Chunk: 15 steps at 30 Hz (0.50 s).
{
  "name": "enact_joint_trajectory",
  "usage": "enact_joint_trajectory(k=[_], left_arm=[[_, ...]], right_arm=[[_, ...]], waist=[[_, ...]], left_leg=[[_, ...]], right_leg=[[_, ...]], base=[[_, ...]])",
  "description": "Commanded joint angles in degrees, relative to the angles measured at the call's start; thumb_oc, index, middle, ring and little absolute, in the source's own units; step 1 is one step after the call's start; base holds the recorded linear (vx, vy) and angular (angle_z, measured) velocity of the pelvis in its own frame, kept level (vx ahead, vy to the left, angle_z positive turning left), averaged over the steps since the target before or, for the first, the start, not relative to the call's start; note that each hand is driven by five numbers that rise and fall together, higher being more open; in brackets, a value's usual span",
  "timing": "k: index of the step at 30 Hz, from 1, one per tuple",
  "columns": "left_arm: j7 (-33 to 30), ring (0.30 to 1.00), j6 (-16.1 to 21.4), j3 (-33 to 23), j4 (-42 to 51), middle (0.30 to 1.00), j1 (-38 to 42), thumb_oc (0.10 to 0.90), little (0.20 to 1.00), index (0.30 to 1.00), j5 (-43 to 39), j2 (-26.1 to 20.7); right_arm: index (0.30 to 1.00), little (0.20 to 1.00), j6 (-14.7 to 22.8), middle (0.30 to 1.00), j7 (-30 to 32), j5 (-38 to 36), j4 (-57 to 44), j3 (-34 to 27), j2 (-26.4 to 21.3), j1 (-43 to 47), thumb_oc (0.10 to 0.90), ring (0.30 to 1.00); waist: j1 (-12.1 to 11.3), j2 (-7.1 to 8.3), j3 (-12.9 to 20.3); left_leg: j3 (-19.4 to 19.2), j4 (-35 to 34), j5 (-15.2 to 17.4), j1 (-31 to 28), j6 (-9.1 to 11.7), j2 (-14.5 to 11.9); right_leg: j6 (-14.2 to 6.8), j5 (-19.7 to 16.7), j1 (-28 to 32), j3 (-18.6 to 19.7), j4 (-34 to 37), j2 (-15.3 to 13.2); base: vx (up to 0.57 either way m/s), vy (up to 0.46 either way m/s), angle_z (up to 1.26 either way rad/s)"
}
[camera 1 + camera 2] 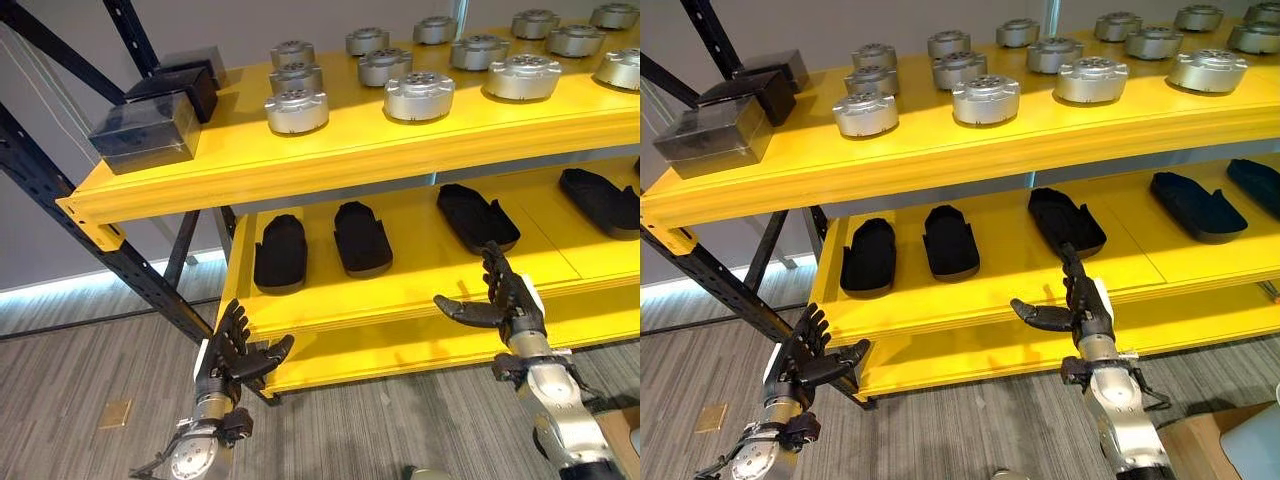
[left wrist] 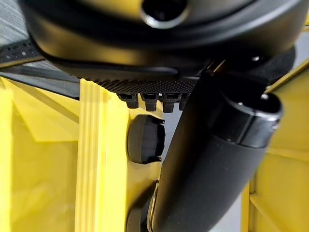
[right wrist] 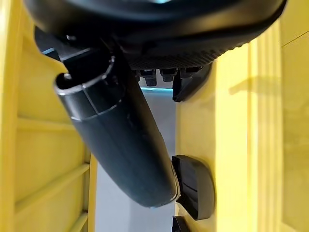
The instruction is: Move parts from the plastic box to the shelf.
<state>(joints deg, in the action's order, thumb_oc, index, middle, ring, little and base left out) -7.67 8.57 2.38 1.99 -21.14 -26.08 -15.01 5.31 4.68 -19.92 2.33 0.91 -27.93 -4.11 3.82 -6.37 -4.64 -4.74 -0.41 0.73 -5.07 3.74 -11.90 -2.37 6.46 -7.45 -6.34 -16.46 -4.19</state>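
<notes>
The yellow shelf (image 1: 330, 160) has three levels. Several silver round metal parts (image 1: 419, 95) stand on its upper board. Several flat black parts (image 1: 281, 250) lie on the middle board (image 1: 420, 290). My left hand (image 1: 232, 352) is raised in front of the middle board's left end, open and empty, with its fingers pointing forward. My right hand (image 1: 505, 298) hovers open before the middle board's front edge, thumb out to the left, holding nothing. Past the thumb (image 2: 212, 159) in the left wrist view sits a black part (image 2: 145, 140). The right wrist view shows a black part (image 3: 193, 186) too.
Dark rectangular blocks (image 1: 148, 130) sit on the upper board's left end. Dark blue rack posts (image 1: 60, 200) slant down at the left. A brown box corner (image 1: 1195, 440) with something pale inside lies on the grey plank floor at the lower right.
</notes>
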Motion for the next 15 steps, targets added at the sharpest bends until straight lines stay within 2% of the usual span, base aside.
enact_joint_trajectory(k=[1, 6, 7, 8, 9, 11, 12, 13, 14, 15], left_arm=[[1.91, 1.000, 5.10, -4.97, 2.58, 1.000, -0.36, 0.900, 1.000, 1.000, 2.72, -3.02], [2.95, 1.000, 5.02, -4.88, 1.47, 1.000, -1.28, 0.900, 1.000, 1.000, 2.13, -2.43], [3.76, 1.000, 4.78, -4.64, 0.85, 1.000, -1.58, 0.900, 1.000, 1.000, 1.97, -2.11], [3.78, 1.000, 4.78, -4.60, 0.84, 1.000, -1.57, 0.900, 1.000, 1.000, 1.96, -2.12], [3.91, 1.000, 4.67, -4.13, 0.18, 1.000, -1.07, 0.900, 1.000, 1.000, 1.78, -1.99], [4.75, 1.000, 4.48, -3.32, -0.53, 1.000, -0.04, 0.900, 1.000, 1.000, 1.16, -2.29], [5.25, 1.000, 4.49, -3.26, -0.74, 1.000, 0.10, 0.900, 1.000, 1.000, 0.87, -2.43], [5.56, 1.000, 4.42, -3.28, -0.51, 1.000, 0.01, 0.900, 1.000, 1.000, 0.93, -2.55], [5.60, 1.000, 4.51, -3.25, -0.66, 1.000, 0.04, 0.900, 1.000, 1.000, 0.85, -2.64], [5.46, 1.000, 4.75, -3.05, -0.60, 1.000, 0.49, 0.900, 1.000, 1.000, 0.73, -2.59]], right_arm=[[1.000, 1.000, 8.23, 1.000, -3.37, -2.31, -8.17, -3.92, -0.29, 1.33, 0.900, 1.000], [1.000, 1.000, 8.93, 1.000, -5.63, -3.62, -10.82, -5.54, -0.74, -3.37, 0.900, 1.000], [1.000, 1.000, 8.87, 1.000, -6.32, -4.06, -11.05, -5.80, -0.66, -4.90, 0.900, 1.000], [1.000, 1.000, 8.88, 1.000, -6.35, -4.09, -11.07, -5.85, -0.65, -4.94, 0.900, 1.000], [1.000, 1.000, 8.94, 1.000, -6.32, -4.64, -10.75, -5.85, -0.35, -5.51, 0.900, 1.000], [1.000, 1.000, 9.02, 1.000, -6.09, -5.09, -10.41, -6.22, 0.12, -6.79, 0.900, 1.000], [1.000, 1.000, 9.09, 1.000, -6.44, -5.30, -10.50, -6.45, 0.67, -7.88, 0.900, 1.000], [1.000, 1.000, 8.84, 1.000, -6.48, -5.02, -10.37, -6.44, 1.23, -8.61, 0.900, 1.000], [1.000, 1.000, 8.79, 1.000, -6.41, -4.91, -10.20, -6.26, 1.82, -8.63, 0.900, 1.000], [1.000, 1.000, 8.85, 1.000, -6.38, -4.91, -9.50, -5.96, 2.63, -8.66, 0.900, 1.000]], waist=[[0.79, 3.98, 4.81], [0.80, 3.59, 4.01], [0.48, 3.83, 3.28], [0.59, 3.81, 3.26], [0.62, 4.10, 2.74], [1.12, 5.08, 1.73], [1.35, 5.74, 1.39], [1.23, 6.03, 1.02], [1.00, 6.39, 0.94], [0.46, 6.77, 0.54]], left_leg=[[2.45, -1.91, -6.94, 2.42, 3.30, -3.89], [4.98, -0.57, -10.78, 3.90, 4.24, -6.00], [5.67, 0.92, -12.34, 4.89, 4.42, -6.38], [5.87, 1.05, -12.32, 5.03, 4.45, -6.39], [5.42, 2.47, -13.10, 6.09, 4.41, -6.35], [3.16, 6.07, -11.97, 8.21, 3.56, -5.45], [1.54, 8.65, -9.85, 8.99, 2.95, -4.59], [1.53, 10.02, -7.45, 8.73, 2.38, -3.02], [2.46, 10.82, -4.97, 9.10, 1.45, -0.16], [3.99, 12.27, -2.47, 9.66, 0.66, 4.02]], right_leg=[[-2.50, -3.80, 10.54, 1.02, 15.09, -0.53], [-0.26, -2.15, 11.17, -0.06, 14.18, 2.44], [0.53, -2.05, 11.71, -0.54, 14.42, 3.20], [0.56, -2.07, 11.77, -0.68, 14.48, 3.23], [0.83, -2.23, 12.05, -1.17, 14.65, 3.17], [1.31, -2.23, 12.48, -2.52, 14.85, 2.75], [1.32, -2.37, 12.60, -3.26, 14.90, 2.32], [1.24, -2.36, 12.76, -3.42, 14.77, 1.97], [0.97, -2.80, 12.48, -3.30, 14.99, 1.53], [0.77, -3.05, 12.50, -3.13, 15.19, 1.30]], base=[[-0.04, -0.107, -0.03], [-0.07, -0.146, 0.01], [-0.08, -0.134, 0.06], [-0.11, -0.126, 0.10], [-0.09, -0.067, 0.21], [-0.12, -0.093, 0.39], [-0.10, -0.068, 0.43], [-0.09, -0.026, 0.58], [-0.08, -0.004, 0.45], [-0.09, 0.029, 0.33]])
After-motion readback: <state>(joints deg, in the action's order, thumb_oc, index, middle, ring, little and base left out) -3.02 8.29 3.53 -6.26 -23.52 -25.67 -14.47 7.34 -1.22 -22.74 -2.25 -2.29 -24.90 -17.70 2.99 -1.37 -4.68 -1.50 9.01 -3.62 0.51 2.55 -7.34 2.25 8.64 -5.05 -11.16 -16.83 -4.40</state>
